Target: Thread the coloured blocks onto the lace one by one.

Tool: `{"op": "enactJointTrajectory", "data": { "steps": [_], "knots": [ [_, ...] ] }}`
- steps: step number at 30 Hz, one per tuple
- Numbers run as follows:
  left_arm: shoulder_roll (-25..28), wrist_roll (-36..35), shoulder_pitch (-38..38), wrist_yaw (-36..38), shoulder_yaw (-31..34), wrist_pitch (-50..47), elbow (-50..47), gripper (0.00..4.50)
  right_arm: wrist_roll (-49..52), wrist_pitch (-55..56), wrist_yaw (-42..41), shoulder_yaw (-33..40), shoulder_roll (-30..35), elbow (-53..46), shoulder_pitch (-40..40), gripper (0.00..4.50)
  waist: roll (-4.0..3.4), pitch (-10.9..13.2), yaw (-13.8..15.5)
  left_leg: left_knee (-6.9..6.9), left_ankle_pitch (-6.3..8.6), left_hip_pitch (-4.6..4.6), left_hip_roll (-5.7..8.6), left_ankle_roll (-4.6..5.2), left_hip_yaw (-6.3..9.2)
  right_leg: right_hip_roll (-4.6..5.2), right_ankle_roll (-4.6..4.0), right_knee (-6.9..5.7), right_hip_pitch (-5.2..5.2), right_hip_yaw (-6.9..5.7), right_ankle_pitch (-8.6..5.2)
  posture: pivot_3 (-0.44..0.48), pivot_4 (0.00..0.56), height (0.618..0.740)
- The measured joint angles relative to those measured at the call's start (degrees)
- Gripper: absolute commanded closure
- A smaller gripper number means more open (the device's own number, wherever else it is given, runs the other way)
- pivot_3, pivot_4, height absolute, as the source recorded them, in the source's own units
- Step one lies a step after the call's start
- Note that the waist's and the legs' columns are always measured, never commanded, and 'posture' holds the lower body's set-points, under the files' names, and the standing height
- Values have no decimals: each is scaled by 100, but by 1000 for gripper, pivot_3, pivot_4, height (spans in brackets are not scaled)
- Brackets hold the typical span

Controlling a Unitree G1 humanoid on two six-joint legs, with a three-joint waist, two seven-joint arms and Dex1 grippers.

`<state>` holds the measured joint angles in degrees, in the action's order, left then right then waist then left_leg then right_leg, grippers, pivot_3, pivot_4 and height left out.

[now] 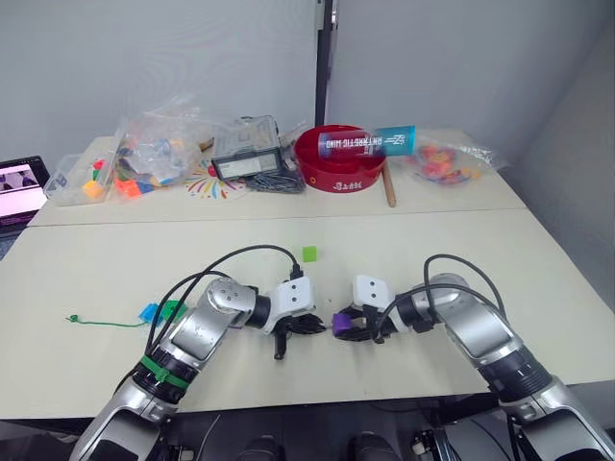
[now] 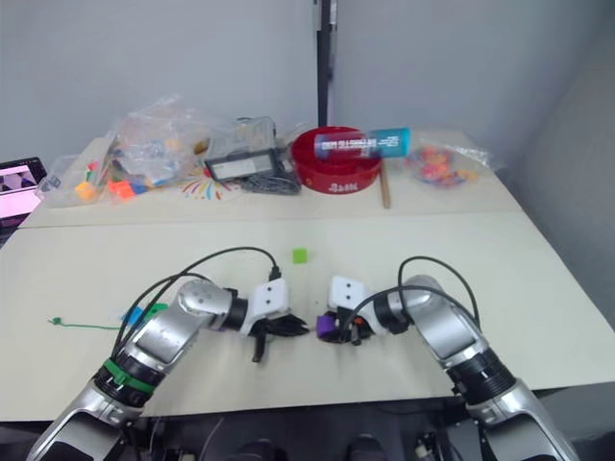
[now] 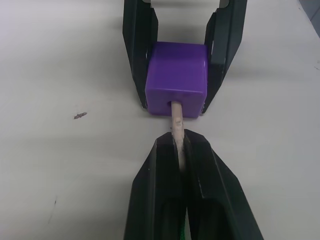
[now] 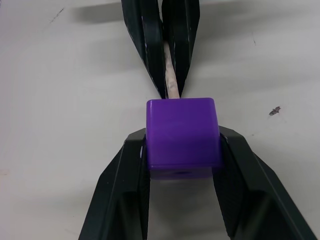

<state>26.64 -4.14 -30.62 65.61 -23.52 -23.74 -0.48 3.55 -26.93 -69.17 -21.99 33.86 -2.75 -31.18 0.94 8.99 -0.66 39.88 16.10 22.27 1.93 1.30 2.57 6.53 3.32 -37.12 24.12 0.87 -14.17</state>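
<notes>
A red bowl (image 1: 338,161) with a tube (image 1: 369,142) across it sits beside toy-filled plastic bags (image 1: 159,149).

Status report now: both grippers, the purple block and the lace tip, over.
Left gripper shut on lace tip. Right gripper shut on purple block. Tip entering the block's hole. Nothing in the way.

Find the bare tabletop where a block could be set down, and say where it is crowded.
Free: right of the right gripper, and the band between the light green block and the red bowl. Crowded: the far edge.
</notes>
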Motion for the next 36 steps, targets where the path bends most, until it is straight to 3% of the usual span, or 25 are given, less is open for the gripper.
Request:
{"op": "enactJointTrajectory", "data": {
  "steps": [16, 25, 36],
  "knots": [
    [-24, 293, -316, 27, -243, -515, -189, 4500, -2, -106, 8, 23, -28, -12, 0, 3304, 0, 0, 0, 1, 0, 0, 0, 0, 1, 0, 0, -1, -1, 0, 0, 0, 150, 740],
    [-249, 296, -254, 67, -156, 87, 293, 4500, -23, -121, 54, 28, -41, 8, 0, 3304, -1, -1, 24, 4, -2, -12, 1, -3, 2, 1, 0, 2, -13, 0, 0, 0, 150, 740],
    [-240, 167, -254, 248, -10, 231, 307, 886, -24, -190, 164, 53, -93, -28, 37, 3304, 0, -1, -5, 4, -2, -10, -2, -4, 2, -1, 0, -1, -8, 0, 0, 0, 150, 740]
  ]
}}
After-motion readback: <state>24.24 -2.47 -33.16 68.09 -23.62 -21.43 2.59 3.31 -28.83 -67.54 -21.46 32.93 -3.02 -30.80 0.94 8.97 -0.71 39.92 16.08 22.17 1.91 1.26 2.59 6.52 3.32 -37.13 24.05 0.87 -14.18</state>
